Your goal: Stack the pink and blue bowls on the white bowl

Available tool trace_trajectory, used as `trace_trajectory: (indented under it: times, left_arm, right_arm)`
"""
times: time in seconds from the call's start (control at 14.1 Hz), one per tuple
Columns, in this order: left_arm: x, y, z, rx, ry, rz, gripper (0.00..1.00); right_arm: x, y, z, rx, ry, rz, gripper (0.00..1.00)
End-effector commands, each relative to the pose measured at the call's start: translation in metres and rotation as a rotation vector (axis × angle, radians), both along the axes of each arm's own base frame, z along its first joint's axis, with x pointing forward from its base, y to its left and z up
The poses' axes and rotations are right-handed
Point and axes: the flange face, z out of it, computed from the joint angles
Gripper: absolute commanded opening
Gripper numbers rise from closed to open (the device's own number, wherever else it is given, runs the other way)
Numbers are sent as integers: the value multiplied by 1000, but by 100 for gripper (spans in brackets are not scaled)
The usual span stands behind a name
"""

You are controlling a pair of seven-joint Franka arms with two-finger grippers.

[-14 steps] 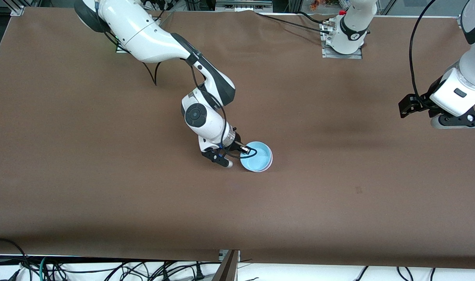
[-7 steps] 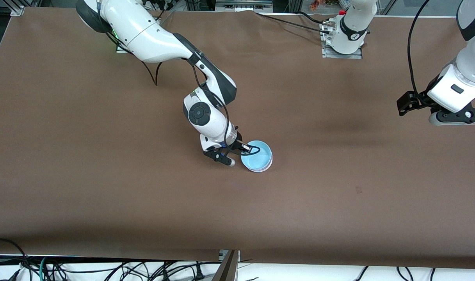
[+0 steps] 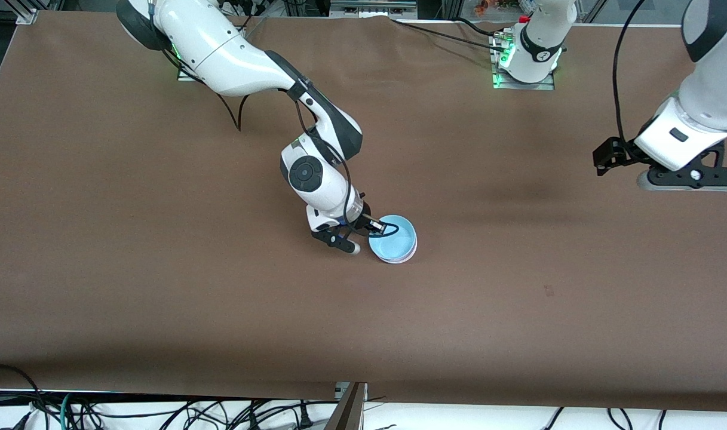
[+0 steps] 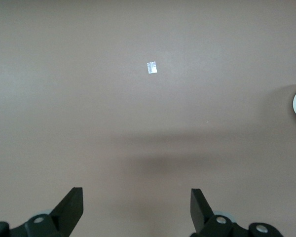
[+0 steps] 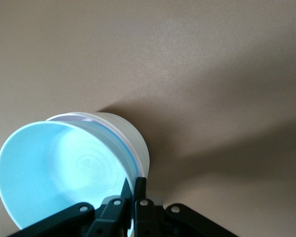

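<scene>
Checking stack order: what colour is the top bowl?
Light blue. The top bowl shows best in the right wrist view, nested in a white one, the right gripper pinching its rim.

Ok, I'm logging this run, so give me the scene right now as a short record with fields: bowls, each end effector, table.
stack: blue bowl sits on top, nested in the pink bowl, whose rim shows as a thin line, and the white bowl outermost
stack place: mid table
right end effector: shut on the blue bowl's rim, one finger inside, one outside
left end effector: open, holds nothing, hangs over bare table toward the left arm's end
left arm: moving slowly
task state: all three bowls nested, rim not yet released
</scene>
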Motion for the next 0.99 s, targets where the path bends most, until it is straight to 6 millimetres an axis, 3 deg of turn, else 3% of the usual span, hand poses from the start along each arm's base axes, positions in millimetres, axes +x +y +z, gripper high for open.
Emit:
trace_trajectory:
  times: [0.0,0.28,0.42,0.92]
  left_arm:
    - [-10,-1,5,6,-5,-12,97]
    - [-22,-4,11,-7,-8,-8,97]
    - [-28,0,13,-7,-10,-16,97]
    - [-28,11,11,-51,-3,-12,97]
  right_arm:
    - [5,8,-3,4,-20,-12,0]
    - [5,10,-2,8,-23,-12,3]
    - [7,11,1,16,-14,-48,99]
    - [18,2,16,-5,8,-67,100]
